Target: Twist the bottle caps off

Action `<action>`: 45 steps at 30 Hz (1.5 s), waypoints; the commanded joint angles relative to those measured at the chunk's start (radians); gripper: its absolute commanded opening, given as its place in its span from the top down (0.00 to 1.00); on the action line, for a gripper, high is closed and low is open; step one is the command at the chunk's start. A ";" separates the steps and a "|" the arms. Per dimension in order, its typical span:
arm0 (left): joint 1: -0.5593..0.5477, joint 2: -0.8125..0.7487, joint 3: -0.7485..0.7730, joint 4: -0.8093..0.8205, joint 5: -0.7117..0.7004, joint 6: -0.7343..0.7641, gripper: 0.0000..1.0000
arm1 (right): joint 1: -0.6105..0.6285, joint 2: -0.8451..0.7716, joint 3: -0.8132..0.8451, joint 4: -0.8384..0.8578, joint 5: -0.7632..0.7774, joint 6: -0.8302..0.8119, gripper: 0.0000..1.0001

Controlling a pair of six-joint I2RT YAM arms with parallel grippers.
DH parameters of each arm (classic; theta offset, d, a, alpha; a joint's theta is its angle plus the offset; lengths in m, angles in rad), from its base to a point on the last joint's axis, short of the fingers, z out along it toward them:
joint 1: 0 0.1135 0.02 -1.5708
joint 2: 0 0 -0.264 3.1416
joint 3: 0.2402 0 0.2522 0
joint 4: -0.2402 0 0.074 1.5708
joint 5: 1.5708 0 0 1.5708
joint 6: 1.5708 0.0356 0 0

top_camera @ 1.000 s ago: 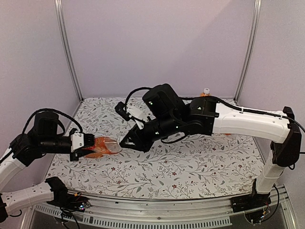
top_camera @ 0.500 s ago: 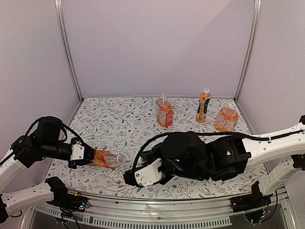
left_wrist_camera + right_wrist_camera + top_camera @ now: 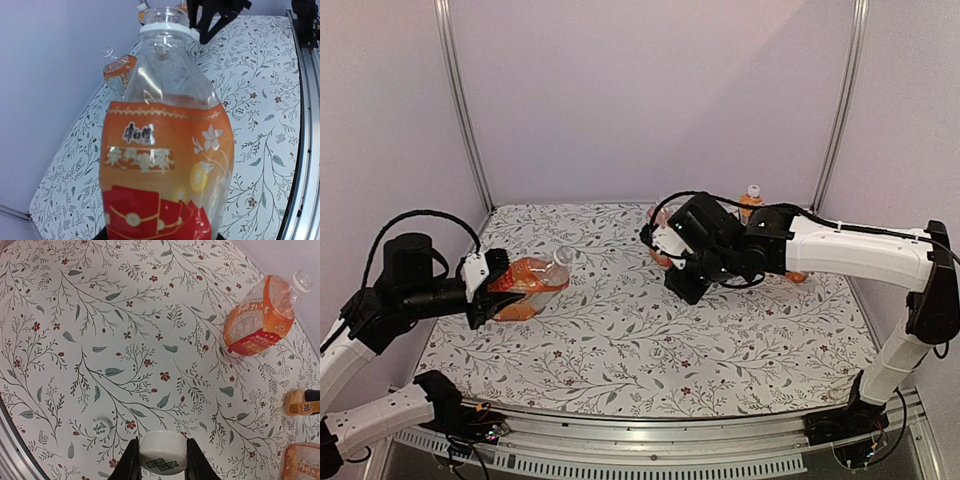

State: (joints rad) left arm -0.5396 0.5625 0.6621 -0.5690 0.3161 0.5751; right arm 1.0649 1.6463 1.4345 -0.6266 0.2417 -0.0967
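Cap (image 3: 162,451) is off: right gripper (image 3: 163,461) has it pinched between both fingers, jaws closed down to cap width. A second ago that gripper was at the bottle mouth. It then swept to the right and now hangs over table centre, toward 12 o'clock. Left gripper (image 3: 492,290) is clamped on the lower body of the held bottle (image 3: 525,278) at 9 o'clock. The neck lay about level before and is now tipped up toward 1 o'clock, with the mouth open and only the white collar ring left on it. Loose cap (image 3: 100,427) lies on the table (image 3: 650,340) at 10 o'clock from the pinched one in the right wrist view, so I'd judge two bottles done. Tall bottle (image 3: 750,205) at the back, 1 o'clock, has its cap on. Standing bottle (image 3: 260,315) looks capped too, though it's hard to be sure. Next call: drop this cap, then set the open bottle down upright.
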 commanded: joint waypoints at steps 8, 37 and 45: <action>0.034 -0.016 0.011 0.120 0.044 -0.217 0.80 | 0.027 0.219 -0.147 -0.283 -0.208 0.435 0.97; 0.033 -0.002 0.075 0.032 0.447 -0.211 0.78 | 0.152 -0.189 -0.041 0.555 -0.478 0.054 0.09; 0.033 -0.003 0.085 0.014 0.458 -0.195 0.78 | 0.170 0.004 0.169 0.692 -0.653 0.132 0.22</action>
State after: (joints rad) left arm -0.5129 0.5568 0.7254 -0.5358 0.7391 0.3737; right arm 1.2240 1.5379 1.5654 -0.0097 -0.2893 0.0090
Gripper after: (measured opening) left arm 0.316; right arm 0.792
